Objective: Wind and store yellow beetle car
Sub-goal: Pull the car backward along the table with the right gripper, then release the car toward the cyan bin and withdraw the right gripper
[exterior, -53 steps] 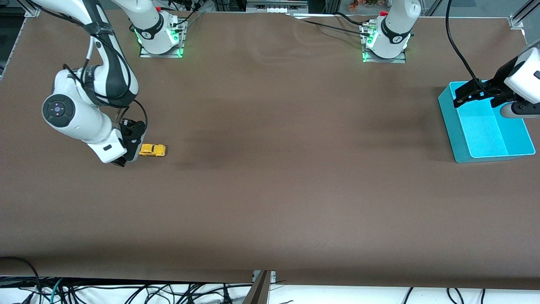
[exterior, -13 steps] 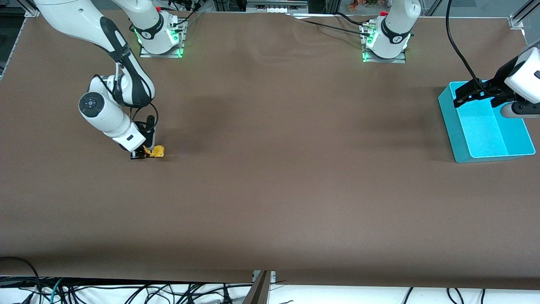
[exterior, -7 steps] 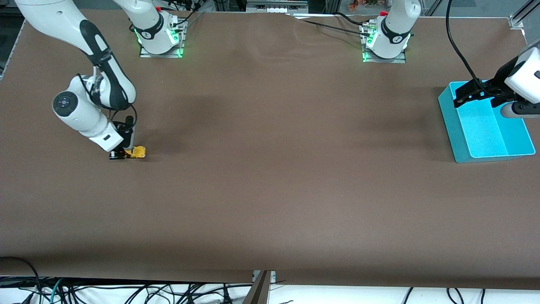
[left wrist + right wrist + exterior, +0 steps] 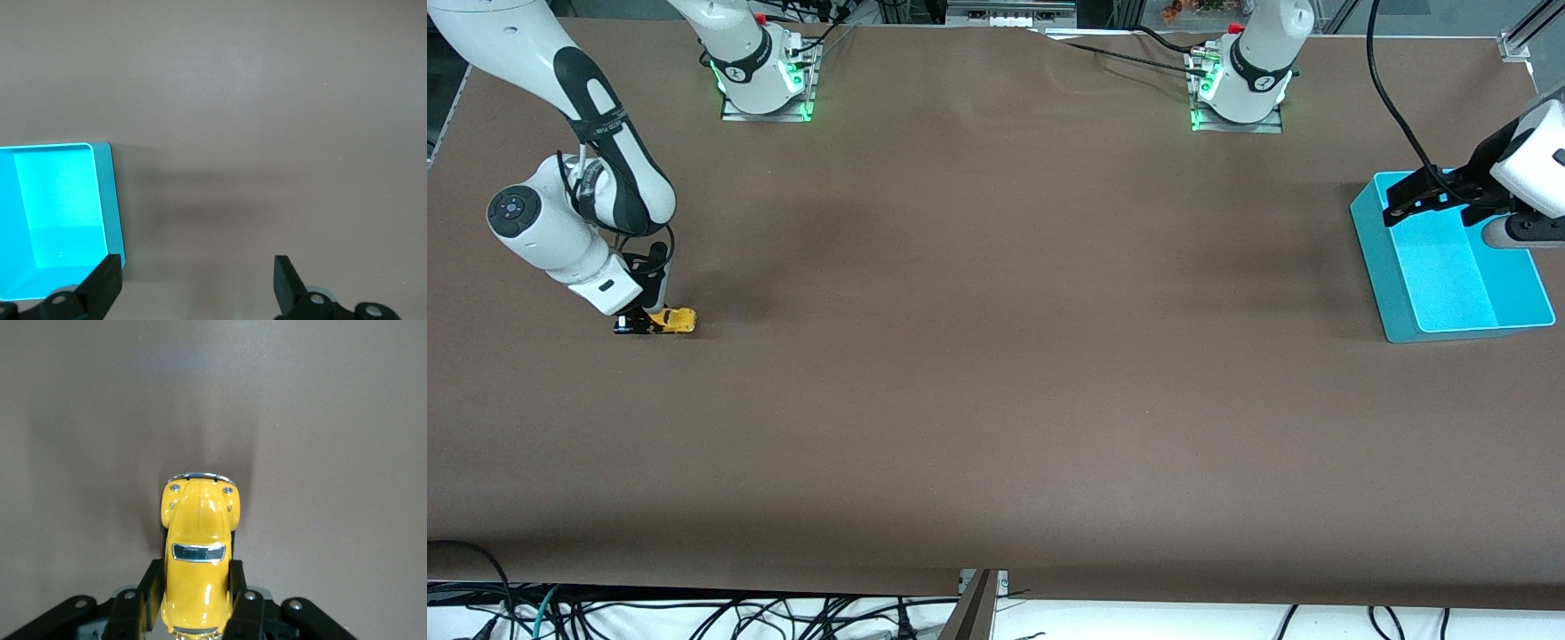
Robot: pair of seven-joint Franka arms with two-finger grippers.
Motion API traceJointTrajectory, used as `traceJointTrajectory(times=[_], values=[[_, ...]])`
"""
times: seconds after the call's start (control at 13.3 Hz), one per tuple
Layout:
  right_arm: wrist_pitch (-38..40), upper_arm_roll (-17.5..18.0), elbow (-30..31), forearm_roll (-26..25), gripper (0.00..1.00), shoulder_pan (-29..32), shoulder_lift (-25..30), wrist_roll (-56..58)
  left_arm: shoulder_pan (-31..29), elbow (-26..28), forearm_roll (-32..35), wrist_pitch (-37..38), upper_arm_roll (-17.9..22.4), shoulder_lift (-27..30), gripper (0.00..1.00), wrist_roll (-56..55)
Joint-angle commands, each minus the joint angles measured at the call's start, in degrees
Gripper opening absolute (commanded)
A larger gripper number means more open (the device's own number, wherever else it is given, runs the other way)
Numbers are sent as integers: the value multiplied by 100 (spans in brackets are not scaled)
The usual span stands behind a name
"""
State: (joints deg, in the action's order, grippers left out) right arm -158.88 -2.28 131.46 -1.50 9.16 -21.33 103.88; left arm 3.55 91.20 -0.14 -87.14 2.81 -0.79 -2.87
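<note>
Gripping the yellow beetle car (image 4: 673,319) on the surface (image 4: 996,356), the right pincer (image 4: 640,324) was winding; storage in the cyan bin (image 4: 1383,267) remained, left pincer (image 4: 197,280) spread above it.

Car (image 4: 673,321) on table (image 4: 996,400), well apart from bin (image 4: 1449,267).

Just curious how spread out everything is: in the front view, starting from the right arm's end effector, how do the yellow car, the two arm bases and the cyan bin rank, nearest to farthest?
1. yellow beetle car, clamped in right end effector.
2. right arm's base.
3. left arm's base.
4. cyan bin, under left end effector.
</note>
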Motion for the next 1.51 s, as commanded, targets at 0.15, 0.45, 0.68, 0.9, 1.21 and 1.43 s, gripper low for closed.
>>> traceJointTrajectory(times=[0.15, 0.45, 0.68, 0.9, 1.21, 1.43], values=[[-187, 79, -208, -44, 100, 95, -434, 106, 6, 126, 102, -58, 0, 122, 100, 120], [863, 210, -725, -26, 100, 77, -82, 88, 6, 126, 102, -58, 0, 122, 100, 120], [1850, 219, -1437, -18, 100, 60, -82, 88, 6, 126, 102, -58, 0, 122, 100, 120], [2167, 219, -1728, 35, 100, 60, -82, 62, 6, 126, 102, -58, 0, 122, 100, 120], [2572, 219, -1984, 561, 100, 60, 120, -69, 6, 143, 110, -66, 0, 96, 100, 120], [2852, 219, -2247, 624, 100, 60, 296, -726, -3, 161, 102, -84, 0, 79, 100, 129]])
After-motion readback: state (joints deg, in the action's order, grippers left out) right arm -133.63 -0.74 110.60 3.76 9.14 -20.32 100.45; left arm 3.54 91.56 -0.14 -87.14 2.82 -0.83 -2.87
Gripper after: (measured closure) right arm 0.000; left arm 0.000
